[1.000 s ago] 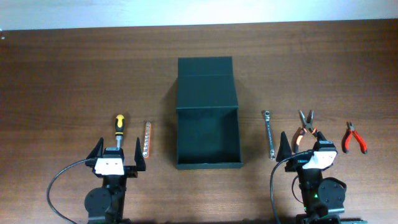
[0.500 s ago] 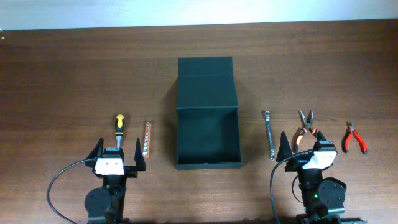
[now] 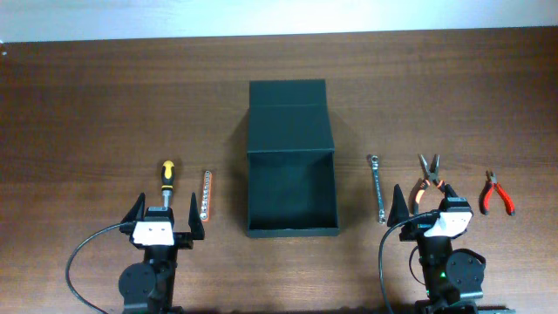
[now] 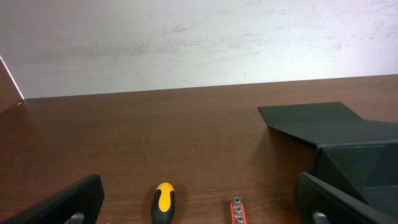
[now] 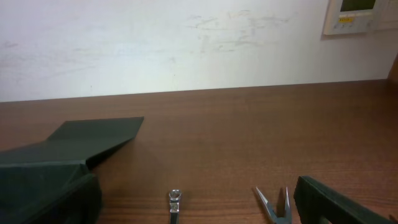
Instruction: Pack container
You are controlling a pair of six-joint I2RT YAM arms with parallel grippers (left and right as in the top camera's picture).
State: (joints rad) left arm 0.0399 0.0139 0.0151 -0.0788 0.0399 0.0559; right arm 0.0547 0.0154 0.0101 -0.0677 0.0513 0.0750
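The table (image 3: 87, 105) is a deep reddish-brown with fine wood grain all over. The container (image 3: 288, 94) is a flat dark green, nearly black, with no print anywhere. The screwdriver (image 3: 166, 179) has a yellow and black handle. The little rail (image 3: 205, 194) is orange-red with silver dots. The wrench (image 3: 377, 187) is plain silver. The pliers (image 3: 428, 170) have orange and black grips, while the cutters (image 3: 497, 194) are bright red. The left gripper (image 3: 166, 202) and right gripper (image 3: 425, 194) are black with a white block on top. The wall (image 4: 186, 43) is off-white.

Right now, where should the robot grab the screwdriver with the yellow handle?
Probably take the screwdriver by its thick yellow-and-black handle, from above with the left gripper. It lies flat, in line with that arm, so the jaws can close across its sides.
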